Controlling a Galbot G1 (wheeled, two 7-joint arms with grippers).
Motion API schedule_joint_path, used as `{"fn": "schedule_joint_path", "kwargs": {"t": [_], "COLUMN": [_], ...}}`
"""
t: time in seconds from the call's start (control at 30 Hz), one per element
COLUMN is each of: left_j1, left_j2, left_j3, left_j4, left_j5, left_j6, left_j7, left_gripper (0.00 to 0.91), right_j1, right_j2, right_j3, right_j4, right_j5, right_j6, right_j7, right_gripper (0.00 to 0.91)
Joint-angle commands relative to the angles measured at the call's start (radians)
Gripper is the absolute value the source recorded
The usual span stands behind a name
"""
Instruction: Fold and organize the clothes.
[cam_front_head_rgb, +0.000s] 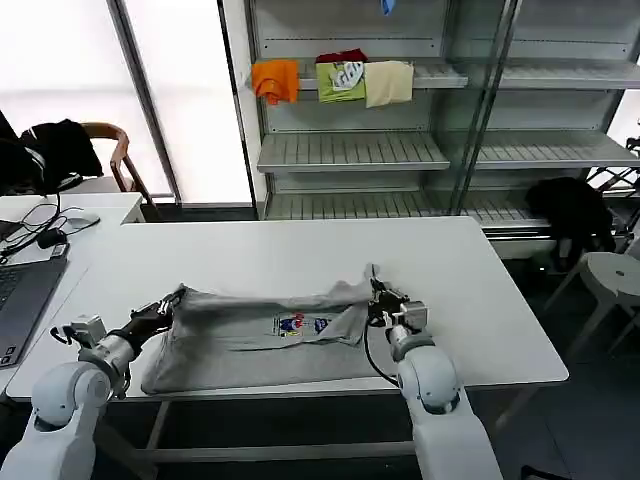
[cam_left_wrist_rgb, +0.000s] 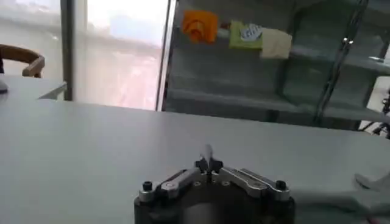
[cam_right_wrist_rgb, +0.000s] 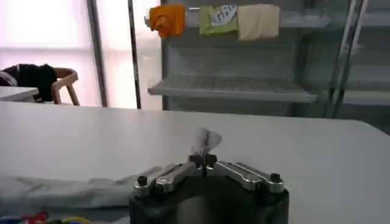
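The T-shirt (cam_front_head_rgb: 255, 340) lies across the near half of the table (cam_front_head_rgb: 480, 290), its far edge lifted. Your left gripper (cam_front_head_rgb: 168, 303) is closed on the left corner, your right gripper (cam_front_head_rgb: 378, 296) closed on the right corner, a tuft of cloth peeking between each pair of fingertips. I'd judge you're mid-fold: move both corners together at level height, keep the edge taut, and don't release until it lies flat.
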Motion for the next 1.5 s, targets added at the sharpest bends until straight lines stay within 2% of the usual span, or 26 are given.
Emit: {"fn": "schedule_joint_path", "kwargs": {"t": [0.03,0.43,0.47,0.5,0.53,0.63,0.8,0.87,1.03,1.17,1.23,1.27,1.3,1.37,1.4,1.5], "left_j1": [0.102,0.159,0.163,0.167,0.171,0.179,0.178,0.176,0.174,0.191,0.207,0.222,0.229,0.259,0.263,0.268], "left_j2": [0.010,0.013,0.013,0.010,0.007,0.002,-0.001,-0.001,-0.005,-0.045,-0.068,-0.088,-0.096,-0.115,-0.121,-0.153], "left_j3": [-0.043,-0.054,-0.054,-0.052,-0.051,-0.046,-0.045,-0.046,-0.056,-0.082,-0.085,-0.087,-0.084,-0.070,-0.063,-0.048], "left_j4": [-0.057,-0.088,-0.088,-0.090,-0.092,-0.096,-0.092,-0.093,-0.106,-0.152,-0.170,-0.177,-0.179,-0.175,-0.171,-0.155], "left_j5": [-0.023,0.034,0.042,0.058,0.069,0.112,0.129,0.129,0.123,0.077,0.076,0.081,0.085,0.113,0.120,0.135], "left_j6": [0.002,0.007,0.007,0.006,0.006,0.000,0.001,0.002,0.003,-0.005,-0.029,-0.047,-0.056,-0.090,-0.104,-0.125], "left_j7": [0.020,0.036,0.038,0.041,0.040,0.037,0.017,0.006,-0.022,-0.099,-0.164,-0.193,-0.206,-0.247,-0.257,-0.292], "left_gripper": [0.010,0.010,0.111,0.907,0.907,0.907,0.907,0.907,0.907,0.907,0.907,0.907,0.907,0.907,0.907,0.907], "right_j1": [-0.099,-0.137,-0.138,-0.141,-0.144,-0.154,-0.168,-0.178,-0.190,-0.190,-0.184,-0.173,-0.168,-0.129,-0.107,-0.047], "right_j2": [-0.036,-0.036,-0.036,-0.036,-0.036,-0.035,-0.027,-0.028,-0.034,-0.032,-0.030,-0.029,-0.029,-0.034,-0.036,-0.051], "right_j3": [0.008,0.005,0.004,0.004,0.004,0.005,0.012,0.014,0.021,0.033,0.050,0.065,0.069,0.087,0.090,0.099], "right_j4": [0.084,0.101,0.101,0.102,0.102,0.103,0.101,0.106,0.130,0.191,0.237,0.259,0.267,0.298,0.307,0.320], "right_j5": [0.000,-0.016,-0.022,-0.024,-0.028,-0.046,-0.176,-0.234,-0.245,-0.138,0.001,0.087,0.118,0.229,0.251,0.260], "right_j6": [-0.007,-0.011,-0.012,-0.012,-0.014,-0.015,0.007,0.011,0.012,0.025,0.061,0.115,0.135,0.165,0.179,0.176], "right_j7": [0.000,-0.006,-0.005,-0.006,-0.005,-0.002,0.021,0.047,0.056,0.056,0.059,0.060,0.064,0.115,0.145,0.179], "right_gripper": [0.000,0.000,0.000,0.877,0.907,0.907,0.907,0.907,0.907,0.907,0.907,0.907,0.907,0.907,0.907,0.907]}}
